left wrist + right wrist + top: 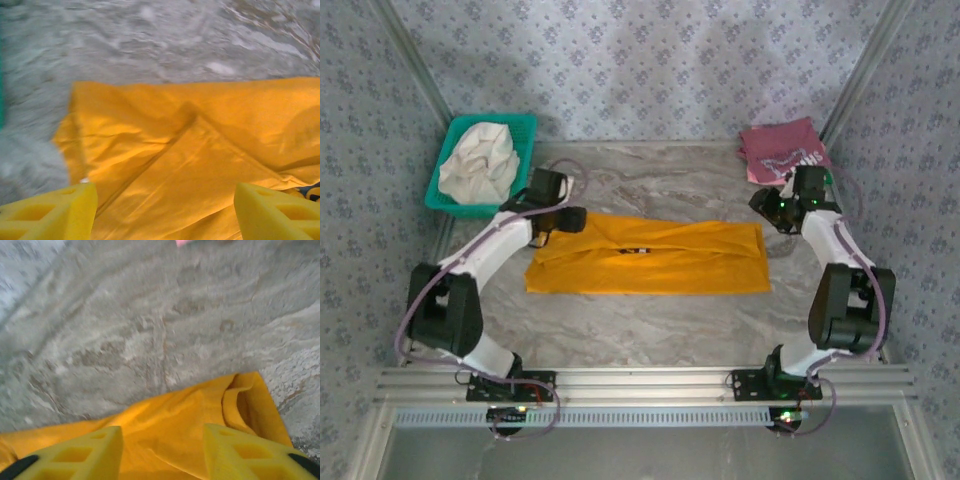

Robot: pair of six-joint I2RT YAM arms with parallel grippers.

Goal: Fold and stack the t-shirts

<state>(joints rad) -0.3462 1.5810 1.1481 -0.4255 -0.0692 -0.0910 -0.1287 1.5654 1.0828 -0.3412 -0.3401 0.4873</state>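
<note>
Quick count from our side: we had three cloth items in sight, one basket, two arms.

The yellow t-shirt (650, 262) was the only one out in the middle of the table (650, 330). It lay flat as a long band running left to right, with the far edge doubled over toward the near one and diagonal creases coming in from both ends. A small dark mark sat near the middle of the fold; we couldn't tell what it was. Up close on the left wrist camera, the yellow t-shirt (200, 160) showed a ridge where two layers met at an angle, and on the right wrist camera its corner (185, 425) had a little rolled-over lip.

The maroon t-shirt (782, 152) with white lettering sat folded at the far right corner, well apart from the yellow one. Whether a second shirt was under it, we couldn't tell.

The teal basket (525, 125) at the far left held one bunched cream cloth (478, 165).

The left gripper (570, 218) hovered over the shirt's left end, its fingers (50, 212) spread wide with nothing between them. The right gripper (767, 205) was at the right end, its fingers (250, 455) also apart and holding nothing, just fabric lying below.
</note>
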